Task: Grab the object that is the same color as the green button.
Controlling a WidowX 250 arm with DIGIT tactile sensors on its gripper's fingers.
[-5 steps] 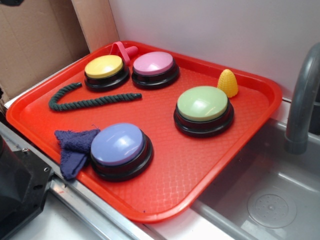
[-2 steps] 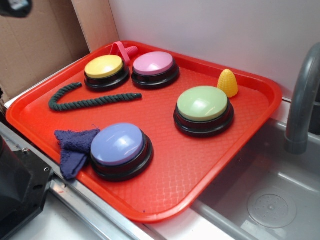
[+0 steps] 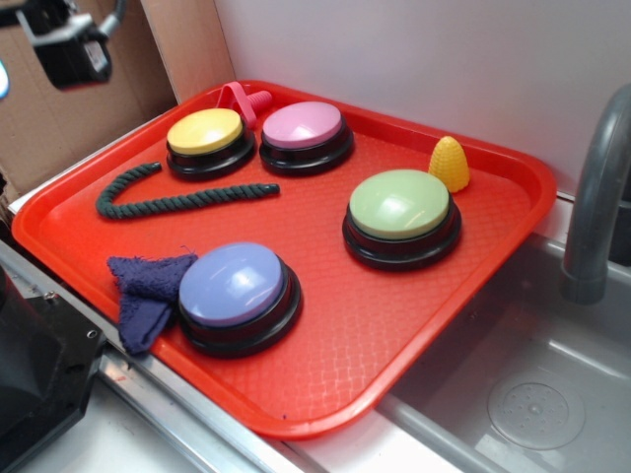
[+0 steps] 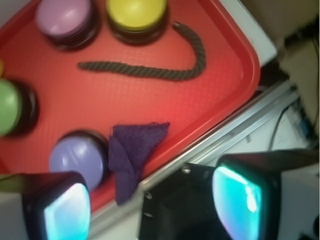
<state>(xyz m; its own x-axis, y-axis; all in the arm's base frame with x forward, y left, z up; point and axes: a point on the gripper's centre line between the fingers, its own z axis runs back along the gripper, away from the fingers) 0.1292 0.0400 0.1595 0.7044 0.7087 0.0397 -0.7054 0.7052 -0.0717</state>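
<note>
A dark green twisted rope (image 3: 177,197) lies on the red tray (image 3: 424,315) at its left, in front of the yellow button (image 3: 205,132); it also shows in the wrist view (image 4: 150,70). The pale green button (image 3: 399,205) stands at the tray's right; only its edge shows at the left of the wrist view (image 4: 9,106). My gripper (image 4: 152,207) is open and empty, high above the tray's left front edge, far from the rope. In the exterior view only part of the arm (image 3: 69,44) shows at top left.
A pink button (image 3: 303,125), a lavender-blue button (image 3: 233,286), a dark blue folded cloth (image 3: 148,291), a yellow corn toy (image 3: 450,164) and a red piece (image 3: 245,99) share the tray. A sink (image 3: 532,394) with a grey tap (image 3: 596,207) lies right. A black box (image 3: 39,374) stands left front.
The arm has come down into view at the top left of the exterior view. Nothing on the tray has moved.
</note>
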